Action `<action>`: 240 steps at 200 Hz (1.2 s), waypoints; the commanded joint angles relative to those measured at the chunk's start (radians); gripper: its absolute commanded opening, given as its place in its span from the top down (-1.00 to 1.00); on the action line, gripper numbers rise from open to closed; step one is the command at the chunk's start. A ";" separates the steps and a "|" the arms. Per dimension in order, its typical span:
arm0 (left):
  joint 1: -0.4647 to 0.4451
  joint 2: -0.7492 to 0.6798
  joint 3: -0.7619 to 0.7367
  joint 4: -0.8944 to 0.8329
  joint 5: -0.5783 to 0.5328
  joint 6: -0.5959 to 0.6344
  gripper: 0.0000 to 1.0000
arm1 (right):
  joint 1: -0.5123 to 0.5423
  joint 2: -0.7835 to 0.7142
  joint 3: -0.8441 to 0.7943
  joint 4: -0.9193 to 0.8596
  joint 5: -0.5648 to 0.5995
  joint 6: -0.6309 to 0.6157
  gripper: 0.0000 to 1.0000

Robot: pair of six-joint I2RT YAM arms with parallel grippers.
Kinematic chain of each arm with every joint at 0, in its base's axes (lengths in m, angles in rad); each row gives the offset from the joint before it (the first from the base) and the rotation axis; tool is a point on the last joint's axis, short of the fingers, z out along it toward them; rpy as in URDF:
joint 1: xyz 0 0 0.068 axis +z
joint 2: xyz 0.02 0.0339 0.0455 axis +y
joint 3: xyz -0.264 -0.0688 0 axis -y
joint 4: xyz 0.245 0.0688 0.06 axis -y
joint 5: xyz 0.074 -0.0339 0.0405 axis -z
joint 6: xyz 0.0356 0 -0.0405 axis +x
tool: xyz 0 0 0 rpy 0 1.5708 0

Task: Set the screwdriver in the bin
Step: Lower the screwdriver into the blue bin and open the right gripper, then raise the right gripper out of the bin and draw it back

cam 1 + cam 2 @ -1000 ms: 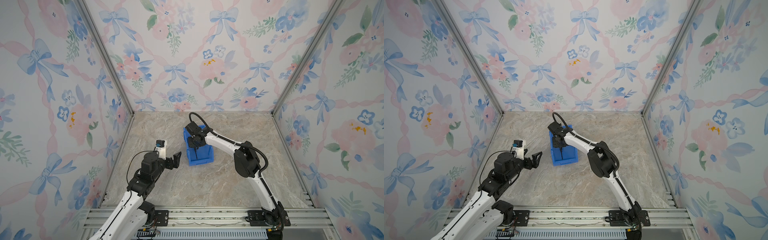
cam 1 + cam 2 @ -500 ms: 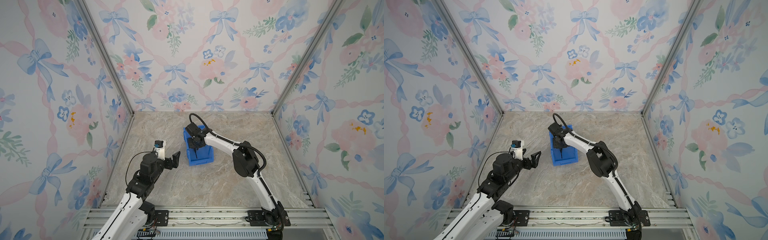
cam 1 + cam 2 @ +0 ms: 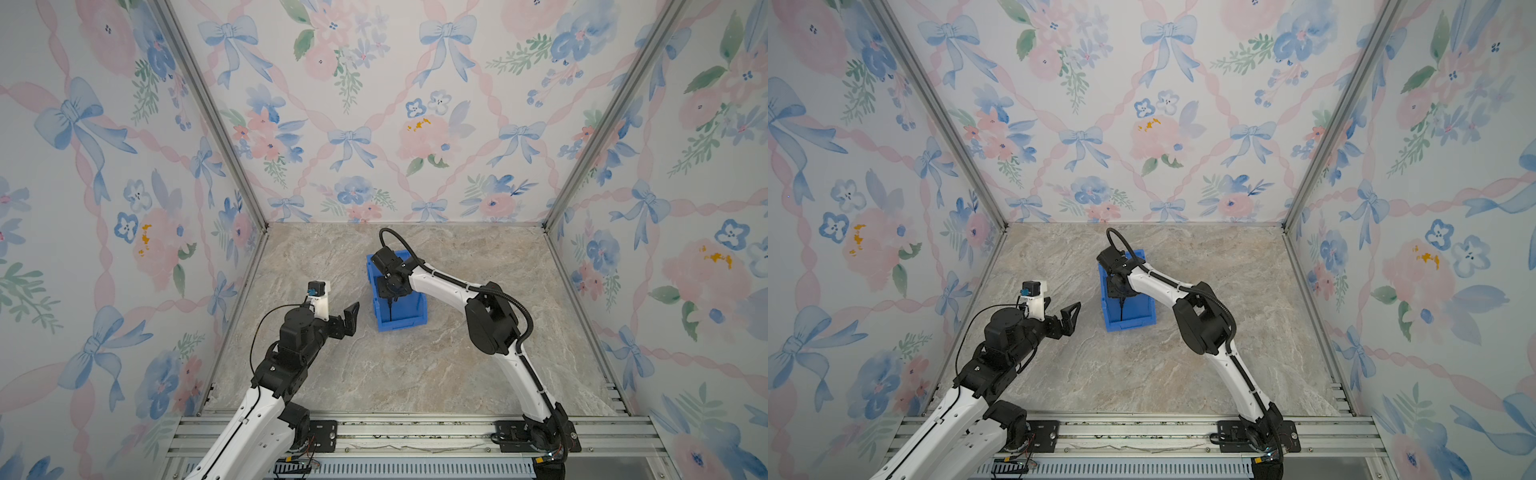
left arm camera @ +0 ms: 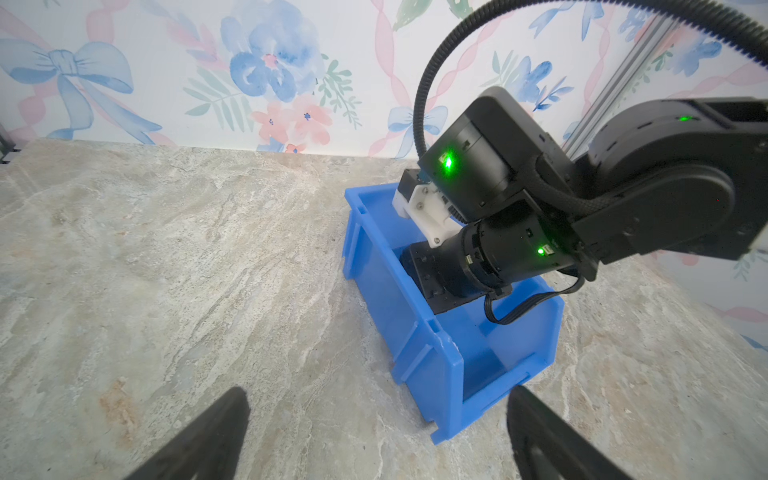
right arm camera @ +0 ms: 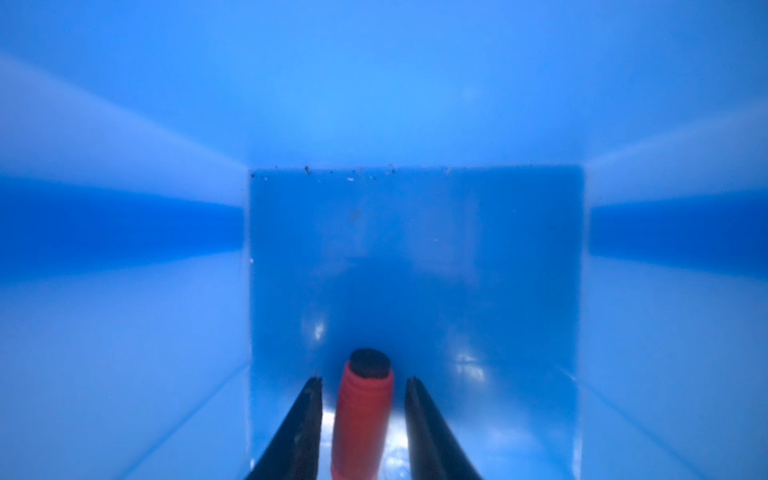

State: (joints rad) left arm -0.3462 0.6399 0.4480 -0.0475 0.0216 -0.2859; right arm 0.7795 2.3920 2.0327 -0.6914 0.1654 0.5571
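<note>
The blue bin [image 3: 409, 313] [image 3: 1136, 318] [image 4: 440, 365] stands mid-table in both top views. My right gripper [image 3: 388, 291] [image 3: 1119, 291] reaches down inside it. In the right wrist view the screwdriver [image 5: 361, 415], red-orange handle with a dark end, lies on the bin floor [image 5: 415, 249] between my right gripper's fingers. My right gripper [image 5: 364, 379] is open, with a gap on each side of the handle. My left gripper [image 3: 347, 318] [image 3: 1065, 316] [image 4: 378, 394] hovers open and empty just left of the bin's low front corner.
Marble tabletop [image 3: 415, 365] enclosed by floral walls on three sides. The right arm's forearm [image 3: 440, 282] and black cable [image 4: 511, 311] hang over the bin. An aluminium rail [image 3: 395, 432] runs along the front edge.
My right gripper's jaws have parted from the screwdriver handle inside the bin. Both arms have hardly moved.
</note>
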 commanded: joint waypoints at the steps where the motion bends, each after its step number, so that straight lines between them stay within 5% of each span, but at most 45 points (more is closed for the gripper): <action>1: 0.007 -0.020 -0.014 0.018 -0.017 0.002 -0.95 | -0.007 -0.131 -0.052 0.031 0.012 -0.007 0.21; 65: 0.012 -0.064 -0.034 0.016 -0.081 -0.004 -0.95 | 0.014 -0.442 -0.340 0.136 0.034 -0.049 0.01; 99: 0.032 -0.064 -0.053 -0.049 -0.298 -0.036 -0.95 | 0.011 -0.689 -0.585 0.239 0.027 -0.105 -0.45; 132: 0.094 -0.077 -0.086 -0.040 -0.283 -0.020 -0.95 | 0.004 -0.928 -0.799 0.211 0.146 -0.144 -0.78; 138: 0.102 -0.074 -0.092 -0.037 -0.276 -0.010 -0.95 | 0.002 -0.970 -0.832 0.199 0.170 -0.158 -0.99; 178: 0.112 -0.059 -0.113 -0.037 -0.308 0.031 -0.95 | -0.047 -1.216 -1.000 0.108 0.357 -0.183 -0.94; 207: 0.115 -0.091 -0.142 -0.008 -0.317 0.097 -0.95 | -0.187 -1.436 -1.164 0.101 0.402 -0.133 -0.94; 240: 0.131 -0.106 -0.181 0.037 -0.306 0.145 -0.95 | -0.277 -1.696 -1.407 0.144 0.596 -0.144 -0.94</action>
State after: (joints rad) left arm -0.2325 0.5442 0.2970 -0.0566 -0.2733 -0.1974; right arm 0.5312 0.8192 0.7540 -0.5468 0.6064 0.4290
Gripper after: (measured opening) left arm 0.975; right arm 0.968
